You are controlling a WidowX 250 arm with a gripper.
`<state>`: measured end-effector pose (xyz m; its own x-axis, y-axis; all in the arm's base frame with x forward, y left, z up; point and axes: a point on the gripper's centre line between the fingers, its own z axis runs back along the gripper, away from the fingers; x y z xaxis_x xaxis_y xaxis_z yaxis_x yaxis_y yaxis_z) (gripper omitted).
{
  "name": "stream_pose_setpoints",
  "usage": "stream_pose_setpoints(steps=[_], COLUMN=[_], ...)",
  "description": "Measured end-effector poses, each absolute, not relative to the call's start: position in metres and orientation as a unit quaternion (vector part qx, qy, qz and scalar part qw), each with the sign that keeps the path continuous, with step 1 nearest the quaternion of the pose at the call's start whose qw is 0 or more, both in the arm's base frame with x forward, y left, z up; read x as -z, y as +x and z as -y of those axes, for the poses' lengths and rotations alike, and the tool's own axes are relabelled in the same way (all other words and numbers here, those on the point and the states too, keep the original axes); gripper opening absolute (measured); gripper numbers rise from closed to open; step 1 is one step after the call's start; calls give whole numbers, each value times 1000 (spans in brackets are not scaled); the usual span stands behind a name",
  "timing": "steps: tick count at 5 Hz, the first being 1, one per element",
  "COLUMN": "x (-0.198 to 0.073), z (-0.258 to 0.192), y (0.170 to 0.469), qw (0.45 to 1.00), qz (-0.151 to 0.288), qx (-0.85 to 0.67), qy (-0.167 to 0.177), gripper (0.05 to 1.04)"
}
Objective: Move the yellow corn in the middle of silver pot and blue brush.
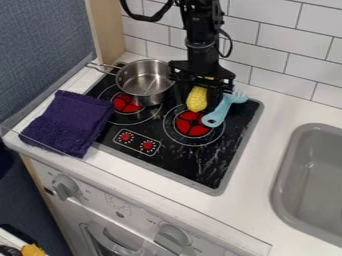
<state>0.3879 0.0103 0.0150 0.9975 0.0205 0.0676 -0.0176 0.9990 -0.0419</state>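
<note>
The black gripper (198, 92) hangs at the back of the black stove, right over the yellow corn (197, 99). Part of the corn's upper end is hidden behind the gripper; its rounded lower end points toward the front, by the right burner. Left of the corn is the silver pot (143, 82), its handle toward the upper left. On the right, close to the corn, the light blue brush (220, 112) lies at a slant with its bristles toward the back. The corn is between pot and brush.
A folded purple cloth (69, 122) covers the stove's left edge. The grey sink (287, 175) is set into the white counter (260, 165) at the right. White tiles (287, 57) rise behind the stove, and a wooden post (107, 32) stands at the back left.
</note>
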Motion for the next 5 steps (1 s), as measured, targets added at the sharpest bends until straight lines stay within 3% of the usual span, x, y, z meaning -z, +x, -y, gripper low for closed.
stream_pose_setpoints(steps=[1, 2, 4, 5], x=[-16, -16, -64, -64], z=[-12, -12, -6, -7], y=[389, 386, 388, 387], qw=[999, 1000, 998, 998], qz=[31, 21, 61, 61], qx=[-9, 1, 15, 18], qy=[-16, -18, -27, -20], gripper=[967, 1006, 1001, 1001])
